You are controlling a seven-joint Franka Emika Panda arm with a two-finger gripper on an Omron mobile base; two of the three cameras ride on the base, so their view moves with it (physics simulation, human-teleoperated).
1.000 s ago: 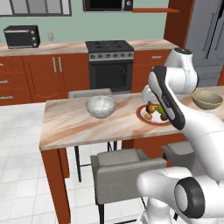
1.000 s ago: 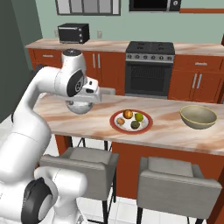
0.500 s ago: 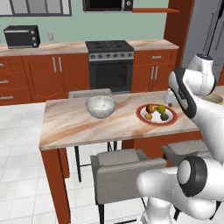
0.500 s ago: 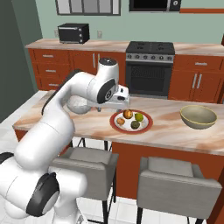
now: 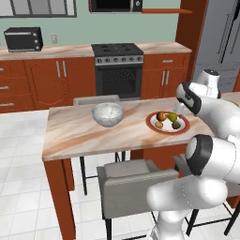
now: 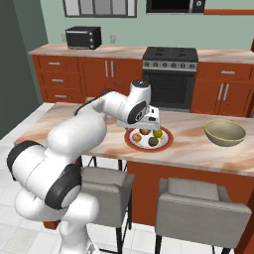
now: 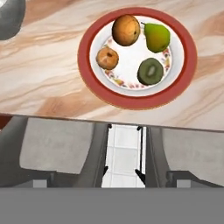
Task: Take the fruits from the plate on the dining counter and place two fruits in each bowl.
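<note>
While four fruits lie on the plate, both bowls hold nothing that can be seen.
Fruits: large orange one (image 7: 126, 29), small orange-brown one (image 7: 107, 57), green pear (image 7: 156, 36), halved kiwi (image 7: 150, 71); all apart from one another on the white centre.
Plate (image 7: 135, 102): flat on the dining counter (image 5: 79, 133), near its front edge.
Speckled bowl (image 5: 108, 114): on the counter, well apart from the plate, toward the stove side.
Olive bowl (image 6: 225, 132): at the counter's other end.
Gripper (image 6: 149, 120): above the counter's front edge, holding nothing; the camera angles don't reveal how wide the jaws are.
Grey chairs (image 6: 203, 213): tucked under the counter's front.
</note>
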